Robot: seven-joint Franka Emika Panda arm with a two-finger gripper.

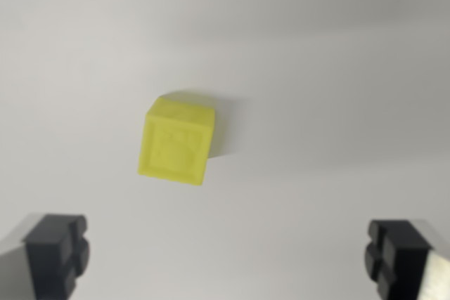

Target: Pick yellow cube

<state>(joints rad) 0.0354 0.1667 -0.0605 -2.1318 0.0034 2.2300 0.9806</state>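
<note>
Black finger pads sit nearest the camera, one at the lower left corner of the frame (56,254) and one at the lower right corner, each with a grey metal part behind it at the very edge. The gripper (226,258) is spread wide, with nothing between its fingers but bare surface. It hangs above the surface and looks down on it at a slant, touching nothing.

Farther off, slightly left of the frame's centre, the yellow cube (177,141) rests on the pale grey table (330,68). It is turned a little, so one corner edge faces the wrist view's right. Its near face bears a raised pattern, too blurred to read. A soft shadow lies along its right side and behind it. The cube sits well apart from both pads, beyond the gap between them.
</note>
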